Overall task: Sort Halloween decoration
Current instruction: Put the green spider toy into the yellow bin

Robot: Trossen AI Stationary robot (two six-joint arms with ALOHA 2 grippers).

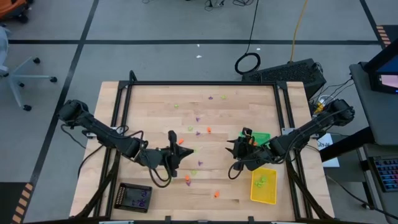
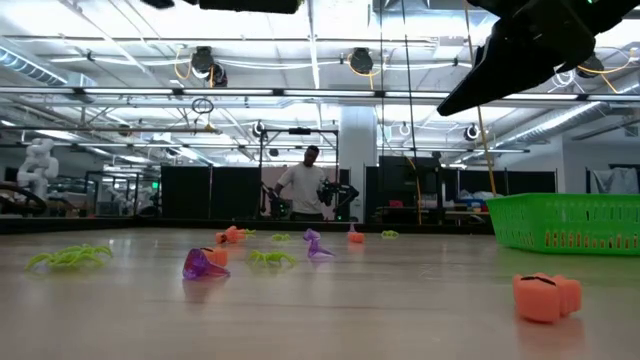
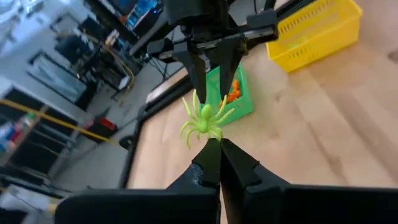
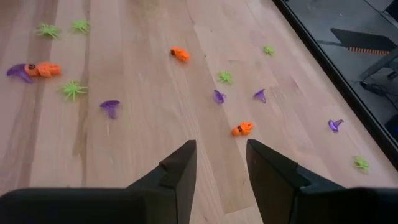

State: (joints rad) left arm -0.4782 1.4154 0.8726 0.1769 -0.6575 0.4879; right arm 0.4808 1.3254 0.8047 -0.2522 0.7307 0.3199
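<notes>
Between the two claws, seen from above, lies bare table; the left gripper is pinching a lime green spider, and the right gripper faces it, its claw spread. The left wrist view shows the spider at its fingertips, with the green tray of orange trinkets just past it and the yellow tray farther off. Ahead of the right claw, loose trinkets lie scattered.

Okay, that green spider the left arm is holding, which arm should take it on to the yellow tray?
Right, probably. The left gripper pinches the green spider mid-table, while the open right gripper faces it and sits beside the yellow tray.
</notes>
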